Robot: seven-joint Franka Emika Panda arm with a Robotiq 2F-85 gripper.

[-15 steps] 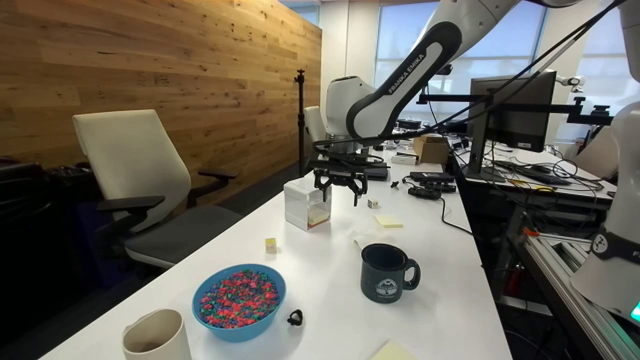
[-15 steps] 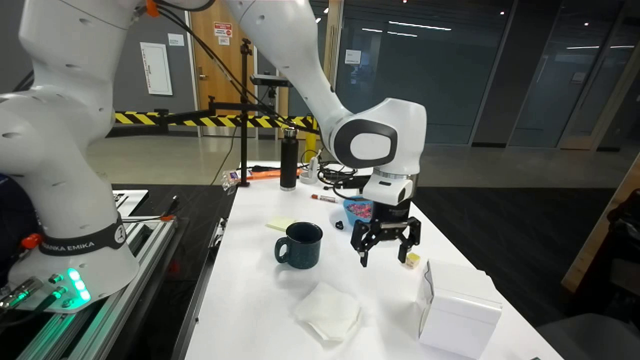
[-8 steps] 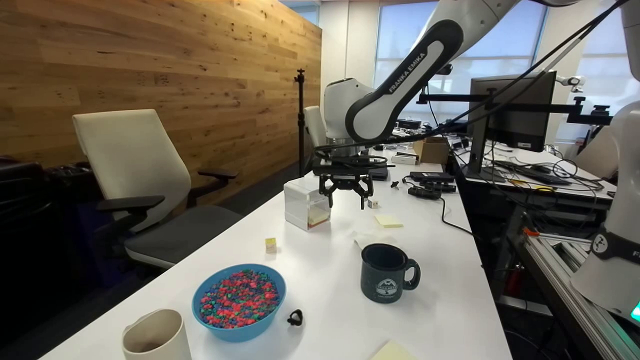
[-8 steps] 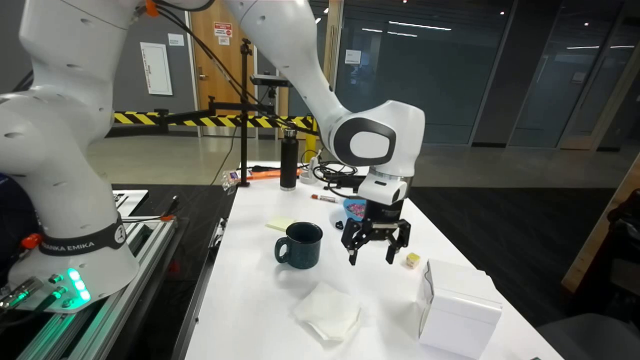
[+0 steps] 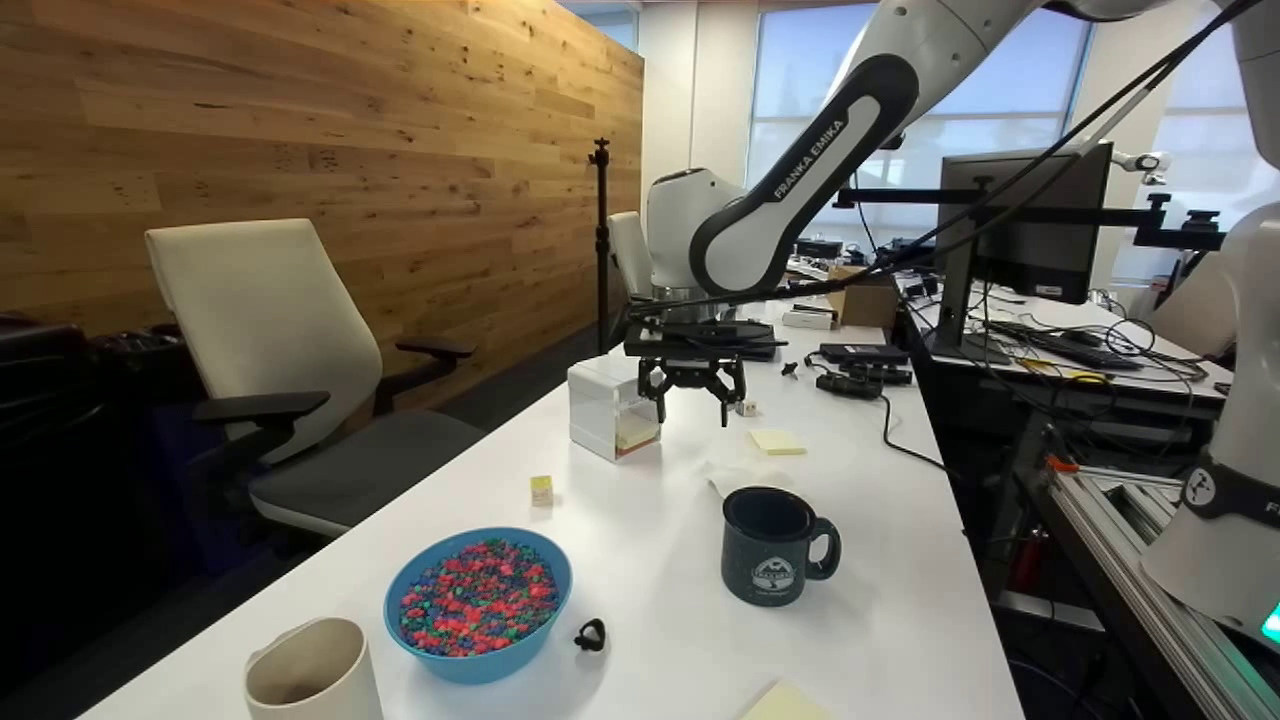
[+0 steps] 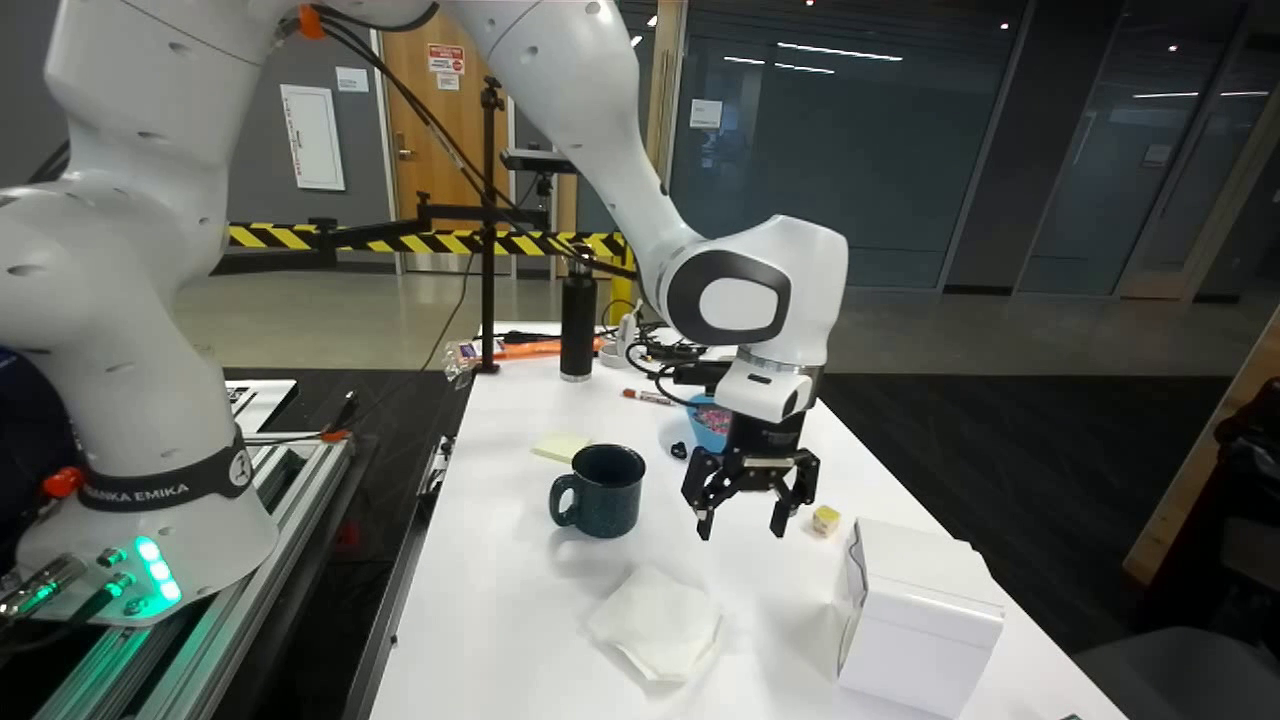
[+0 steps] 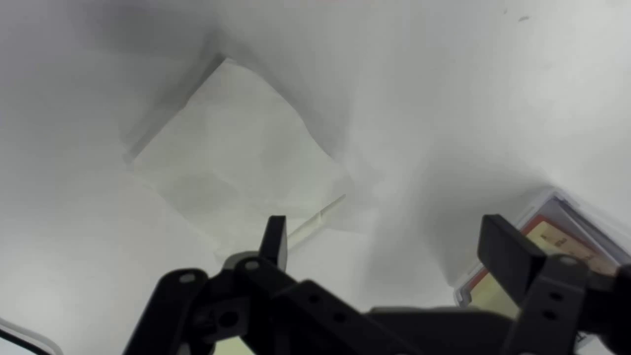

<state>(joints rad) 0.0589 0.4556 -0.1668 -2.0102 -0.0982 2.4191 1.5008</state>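
My gripper (image 5: pixel 692 418) is open and empty above the white table, and it also shows in an exterior view (image 6: pixel 741 528). In the wrist view its spread fingers (image 7: pixel 384 231) have only table between them. A creased white paper sheet (image 7: pixel 241 153) lies beyond the left finger, and it shows in an exterior view (image 6: pixel 655 622). A white box (image 6: pixel 915 610) with a clear front and yellow and orange contents stands beside the gripper; its rim (image 7: pixel 556 193) shows behind the right finger. A yellow cube (image 6: pixel 826 520) and a dark green mug (image 6: pixel 605 495) stand nearby.
A blue bowl (image 5: pixel 490 668) of coloured bits, a cream cup (image 5: pixel 310 665) and a black clip (image 5: pixel 591 635) stand on the table. Yellow notes (image 5: pixel 777 442), a small die (image 5: pixel 747 408) and black devices (image 5: pixel 860 370) lie around. A black bottle (image 6: pixel 578 320) stands farther off.
My gripper has shifted away from the yellow cube toward the mug and paper side, then come down a little. It stays open. The objects on the table have not moved.
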